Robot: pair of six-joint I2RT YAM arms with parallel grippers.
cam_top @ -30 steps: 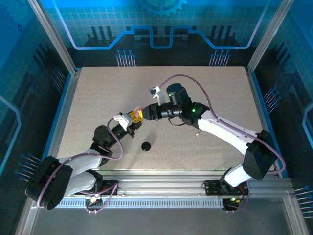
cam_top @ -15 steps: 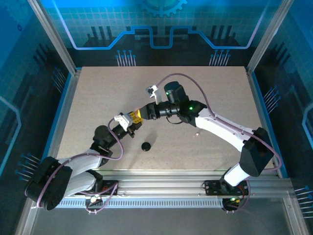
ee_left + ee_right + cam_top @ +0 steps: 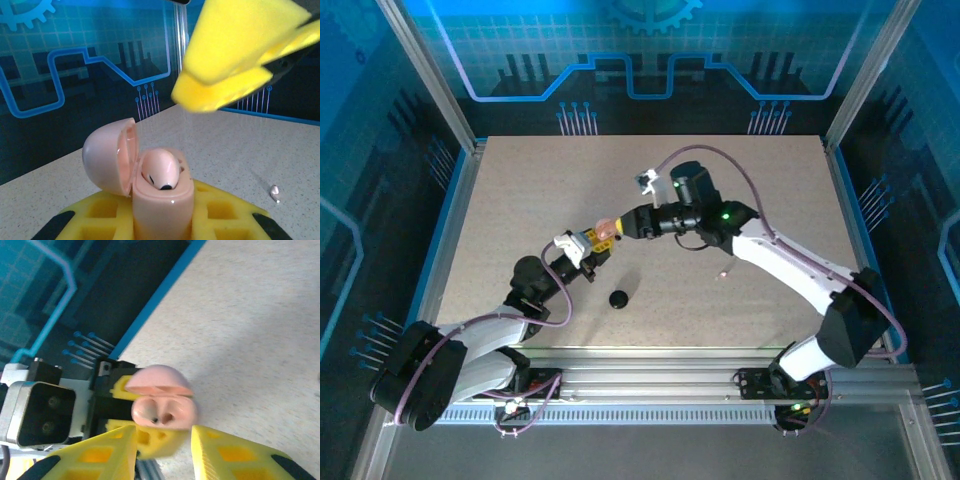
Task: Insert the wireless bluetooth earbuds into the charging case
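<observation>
My left gripper (image 3: 592, 240) is shut on the lower body of a pink charging case (image 3: 162, 205), held upright with its lid (image 3: 107, 155) swung open. One pinkish earbud (image 3: 160, 172) sits in the case, and the socket beside it shows as a dark hole (image 3: 169, 417). My right gripper (image 3: 164, 450) hovers just over the case's mouth (image 3: 606, 227), open, with nothing between its yellow fingers (image 3: 220, 95). A second whitish earbud (image 3: 723, 272) lies loose on the table to the right (image 3: 274, 191).
A small black round case (image 3: 618, 298) rests on the table in front of the left arm. The tabletop (image 3: 520, 190) is fenced by metal posts and blue panels on three sides.
The right arm has pulled back a little to the right and away from the case, its fingers still over the case's mouth. The left arm and the case have stayed put.
</observation>
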